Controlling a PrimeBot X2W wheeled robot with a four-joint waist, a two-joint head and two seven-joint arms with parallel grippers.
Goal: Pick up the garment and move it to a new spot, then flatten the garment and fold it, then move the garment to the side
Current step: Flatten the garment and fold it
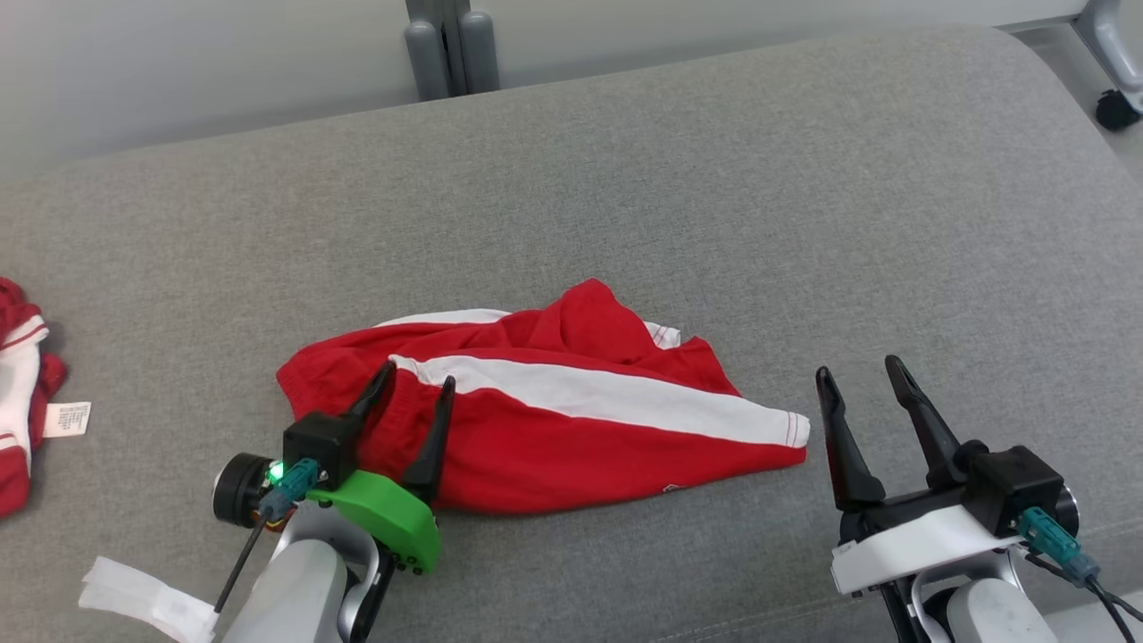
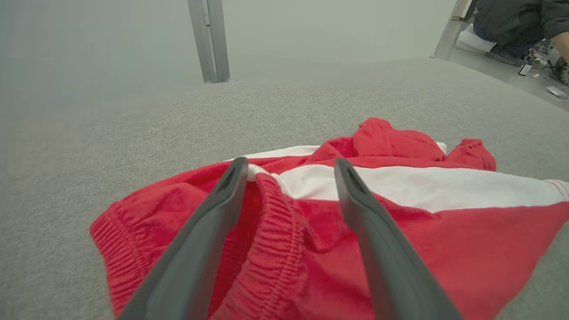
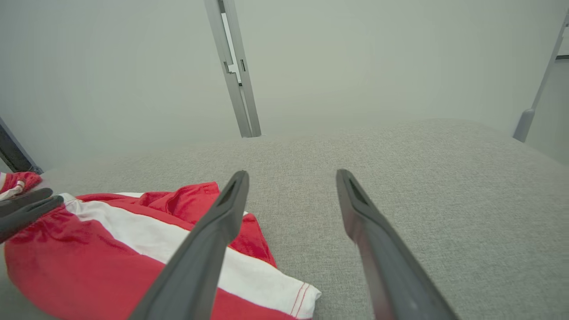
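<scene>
Left gripper (image 1: 418, 375) stood spread over the elastic waistband (image 2: 266, 244) of the shorts (image 1: 580, 429), crumpled mid-cushion (image 1: 625, 179), right gripper (image 1: 857, 368) spread just beside the hem (image 1: 793, 429); cloth judged light, limp, unbreakable, best pinched at waistband and hem.

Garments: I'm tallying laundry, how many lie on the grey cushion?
2. One red-and-white garment lies central, under the left gripper; a second garment sits at the left edge, cut off, so more may be hidden.

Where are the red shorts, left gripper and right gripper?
red shorts (image 1: 571, 446): head view, red cloth under the stripe.
left gripper (image 1: 420, 373): head view, between its fingertips.
right gripper (image 1: 857, 368): head view, between its fingertips.
</scene>
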